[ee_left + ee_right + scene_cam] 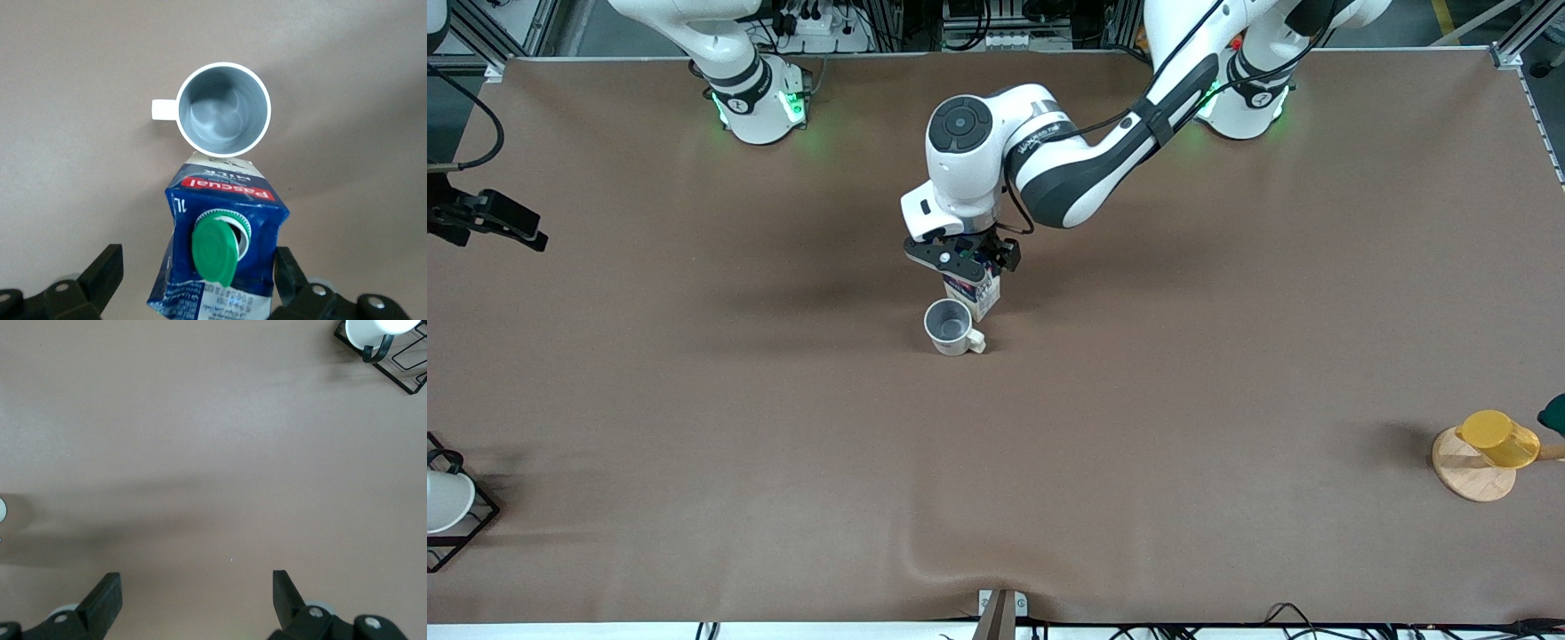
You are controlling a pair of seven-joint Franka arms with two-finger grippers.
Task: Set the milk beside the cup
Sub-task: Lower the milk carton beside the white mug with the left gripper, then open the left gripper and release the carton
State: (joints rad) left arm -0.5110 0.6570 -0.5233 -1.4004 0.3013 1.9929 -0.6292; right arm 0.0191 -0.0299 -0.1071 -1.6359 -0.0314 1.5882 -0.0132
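One milk carton [982, 296] and one off-white mug [951, 327] stand touching at the desk's [694, 400] middle, the mug nearer your camera. The left pincer [963, 260] brackets the carton, fingers spread apart. The right pincer [197, 600] waits open.

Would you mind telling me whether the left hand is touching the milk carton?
Apart. The left wrist view shows both fingers of the left hand standing either side of the milk carton, bare table between only on the left.

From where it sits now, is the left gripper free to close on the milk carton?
Probably yes: the left gripper is open, fingers either side of the milk carton with a gap showing only on the left; the mug stands just past it, clear of both fingers.
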